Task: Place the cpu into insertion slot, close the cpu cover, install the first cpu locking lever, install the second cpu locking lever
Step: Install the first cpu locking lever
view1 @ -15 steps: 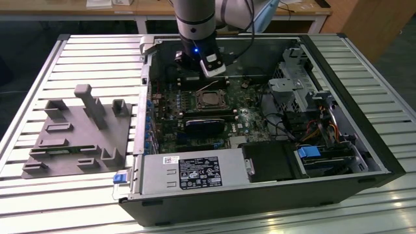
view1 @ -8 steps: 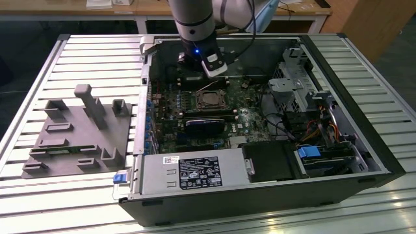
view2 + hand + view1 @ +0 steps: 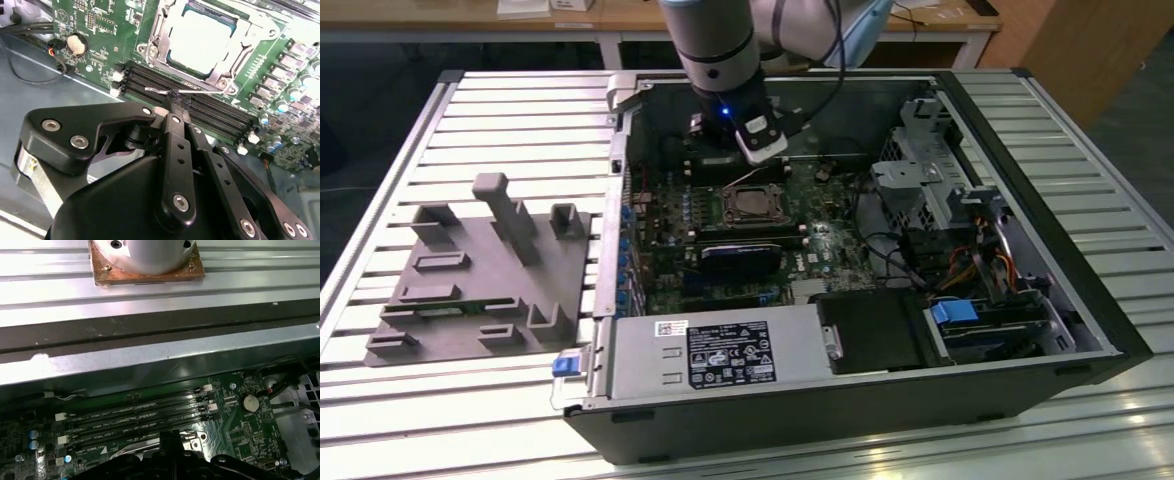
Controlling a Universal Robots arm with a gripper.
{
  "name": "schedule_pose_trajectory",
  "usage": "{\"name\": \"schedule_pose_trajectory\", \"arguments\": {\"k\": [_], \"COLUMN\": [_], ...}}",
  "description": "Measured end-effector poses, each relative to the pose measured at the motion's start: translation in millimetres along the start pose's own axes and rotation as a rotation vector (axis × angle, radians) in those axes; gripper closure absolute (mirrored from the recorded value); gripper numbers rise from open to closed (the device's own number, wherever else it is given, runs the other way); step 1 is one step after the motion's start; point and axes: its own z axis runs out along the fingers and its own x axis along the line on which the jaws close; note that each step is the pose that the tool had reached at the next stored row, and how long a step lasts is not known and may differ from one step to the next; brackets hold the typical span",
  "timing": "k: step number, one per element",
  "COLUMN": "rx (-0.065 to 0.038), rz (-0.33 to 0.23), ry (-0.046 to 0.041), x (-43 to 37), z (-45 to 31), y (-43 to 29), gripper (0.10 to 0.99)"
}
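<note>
The cpu (image 3: 200, 36), with its silvery top, lies in the insertion slot (image 3: 750, 204) on the green board. The cpu cover (image 3: 226, 75), a thin metal frame, lies down around it. A thin wire locking lever (image 3: 155, 90) slants up from the socket's corner over the memory slots. In the second wrist view my gripper (image 3: 173, 100) has its black fingers together, with the tips right at this lever; I cannot tell if the wire is pinched. In the exterior view the gripper (image 3: 761, 152) hangs inside the open computer case just behind the socket. Its black fingers (image 3: 170, 440) also rise in the first wrist view.
Long black memory slots (image 3: 210, 112) lie between my fingers and the socket. A coin battery (image 3: 76, 44) and cables sit near the case wall. A power supply (image 3: 720, 355) and a drive cage (image 3: 947, 185) crowd the case. A grey fixture (image 3: 480, 270) stands at the exterior view's left.
</note>
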Motion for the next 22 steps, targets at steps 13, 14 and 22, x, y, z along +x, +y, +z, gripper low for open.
{"name": "schedule_pose_trajectory", "arguments": {"k": [13, 14, 22], "rx": [0.011, 0.012, 0.022], "rz": [0.049, 0.055, 0.103], "ry": [-0.0173, -0.0189, -0.0336], "x": [3.5, 3.9, 5.9], "z": [14.5, 15.4, 20.9], "y": [-1.1, -0.5, 3.3], "gripper": [0.984, 0.984, 0.984]}}
